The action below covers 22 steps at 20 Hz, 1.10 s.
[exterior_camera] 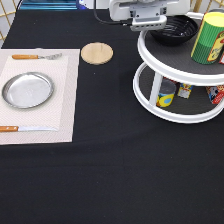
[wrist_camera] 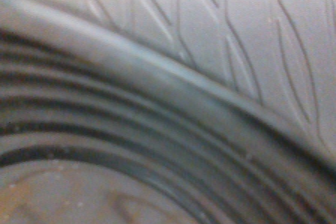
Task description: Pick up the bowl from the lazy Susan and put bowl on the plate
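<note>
**Bench contents, bowl still on the turntable**

- Bench (exterior_camera: 115,180): black cloth surface.
- Placemat (exterior_camera: 65,100), exterior view's left: pale, rectangular. It carries the plate (exterior_camera: 27,90), silver and bare, with a knife (exterior_camera: 25,129) below it and a fork (exterior_camera: 36,56) above it, both orange-handled.
- Coaster (exterior_camera: 97,53): round, tan wood, just beyond the placemat's upper right corner.
- Lazy Susan (exterior_camera: 170,116), exterior view's right: two white tiers with dark mats. The lower tier holds a yellow and blue can (exterior_camera: 165,94) and other small packages. The upper tier holds a green and yellow canister (exterior_camera: 212,39) and the bowl (exterior_camera: 176,30).
- Bowl: glossy black, at the upper tier's far left side; the wrist view shows its ribbed inside (wrist_camera: 112,150) from close by.
- End effector (exterior_camera: 148,24): directly over the bowl's left rim; whether its fingers are spread or closed cannot be told.
</note>
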Available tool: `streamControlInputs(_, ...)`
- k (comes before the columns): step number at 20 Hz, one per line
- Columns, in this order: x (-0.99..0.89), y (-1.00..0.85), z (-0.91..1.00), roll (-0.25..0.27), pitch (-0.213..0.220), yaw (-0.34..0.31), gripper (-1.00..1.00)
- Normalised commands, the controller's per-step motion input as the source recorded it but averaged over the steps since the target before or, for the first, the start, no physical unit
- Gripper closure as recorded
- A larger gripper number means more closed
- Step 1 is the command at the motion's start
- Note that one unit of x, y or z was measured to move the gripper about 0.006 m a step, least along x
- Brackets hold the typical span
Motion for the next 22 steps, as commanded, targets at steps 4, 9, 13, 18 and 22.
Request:
streamControlInputs(4, 0.08, -0.21, 0.82, 0.054, 0.129, -0.043, 1.0)
streamControlInputs(9, 0.13, -0.67, 0.69, 0.145, 0.175, -0.026, 1.0)
streamControlInputs(13, 0.31, -0.92, 0.17, 0.102, 0.102, 0.0, 1.0)
streamControlInputs(18, 0.47, -0.95, -0.08, 0.018, -0.007, 0.0, 1.0)
streamControlInputs(22, 0.42, -0.99, -0.27, 0.0, -0.117, 0.0, 1.0)
